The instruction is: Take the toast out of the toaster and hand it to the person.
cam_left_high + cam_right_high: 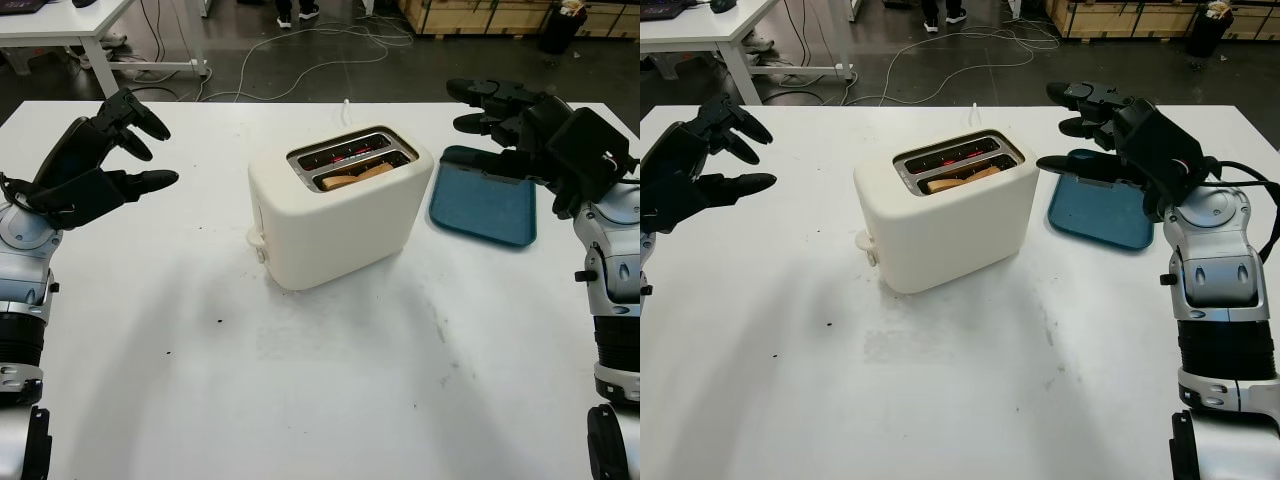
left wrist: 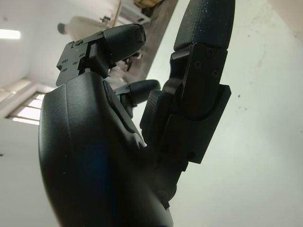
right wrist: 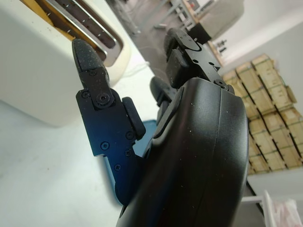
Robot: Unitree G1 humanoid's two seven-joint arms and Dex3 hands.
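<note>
A cream two-slot toaster (image 1: 335, 215) stands in the middle of the white table. A slice of toast (image 1: 357, 176) sits low in its nearer slot; the farther slot glows red inside. My left hand (image 1: 105, 160) hovers open over the table well to the left of the toaster. My right hand (image 1: 500, 120) is open above the table to the right of the toaster, over a blue tray (image 1: 482, 200). In the right wrist view the toaster (image 3: 42, 71) lies just beyond my fingers (image 3: 92, 90).
The blue tray lies flat on the table right of the toaster. Beyond the table's far edge, cables run across the dark floor (image 1: 300, 55), with a white desk (image 1: 70, 30) at the back left and wooden crates (image 1: 500, 15) at the back right.
</note>
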